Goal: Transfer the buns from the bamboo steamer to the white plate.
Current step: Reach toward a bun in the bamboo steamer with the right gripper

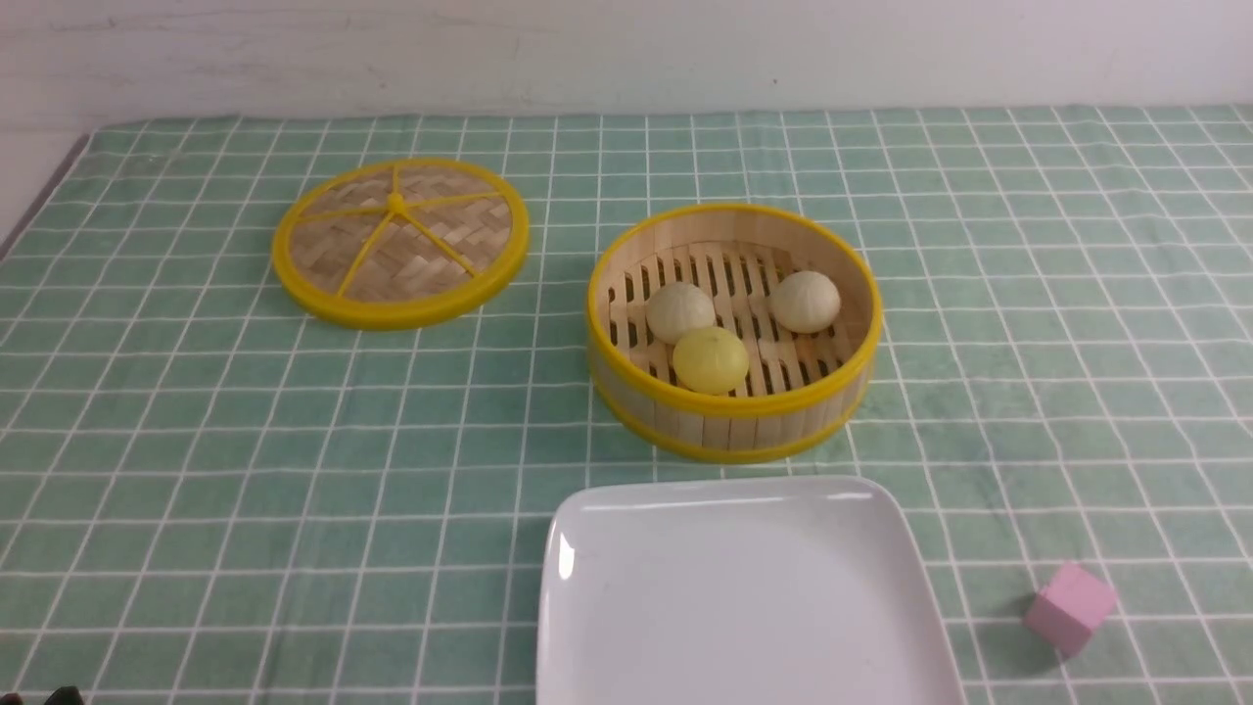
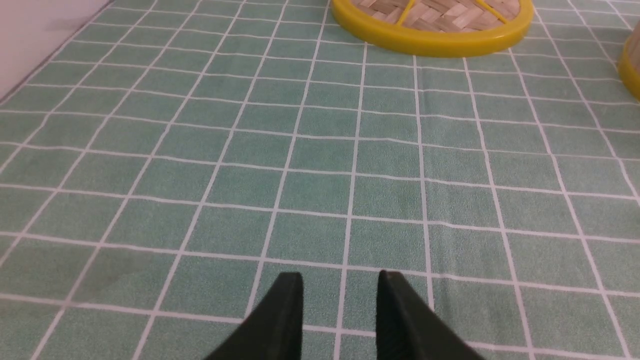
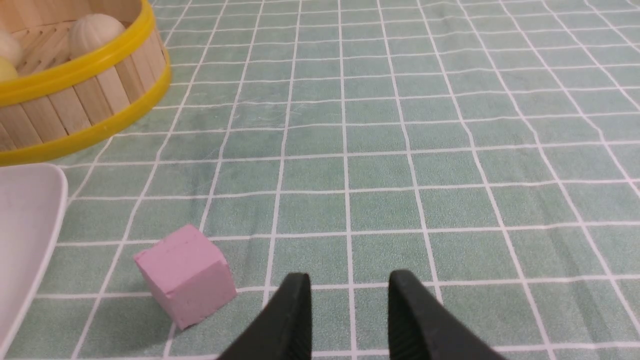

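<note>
Three buns lie in the bamboo steamer (image 1: pixel 734 416) at mid-table: two off-white ones (image 1: pixel 680 310) (image 1: pixel 806 301) and a pale yellow one (image 1: pixel 711 359). Just in front of the steamer sits the white plate (image 1: pixel 734 607), with nothing on it. My left gripper (image 2: pixel 341 277) hovers open over bare cloth, well short of the lid. My right gripper (image 3: pixel 350 276) is also open and holds nothing; the steamer (image 3: pixel 75 110) with three buns (image 3: pixel 95 30) showing and the plate's corner (image 3: pixel 25 225) lie off to its side. Neither gripper appears in the front view.
The flat woven lid (image 1: pixel 399 242) with its yellow rim lies at the back left, also visible ahead of the left gripper (image 2: pixel 430 42). A pink cube (image 1: pixel 1069 607) rests right of the plate, close beside the right gripper (image 3: pixel 185 275). Green checked cloth covers the table.
</note>
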